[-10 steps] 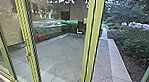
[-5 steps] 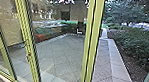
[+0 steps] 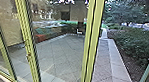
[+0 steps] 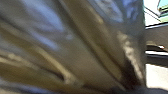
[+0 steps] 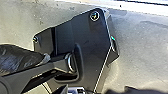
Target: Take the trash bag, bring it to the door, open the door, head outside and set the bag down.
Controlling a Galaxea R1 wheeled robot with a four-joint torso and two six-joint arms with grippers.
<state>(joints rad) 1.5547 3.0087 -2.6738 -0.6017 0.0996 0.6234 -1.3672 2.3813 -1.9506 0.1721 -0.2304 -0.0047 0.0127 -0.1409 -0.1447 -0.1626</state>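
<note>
The creased, shiny trash bag [image 4: 75,47] is right up close to the left wrist camera; I cannot tell whether either tool is clenched or released. Yellow-green framing [image 3: 91,45] stands before a paved yard [image 3: 62,55] and hedge [image 3: 135,45].

I see a bag [image 4: 72,47], v. shiny, crinkly plastic. The frame [image 3: 95,40] looks like smooth metal w/ shiny glass [image 3: 49,12]. Paving [image 3: 103,73] looks rough & matt.
</note>
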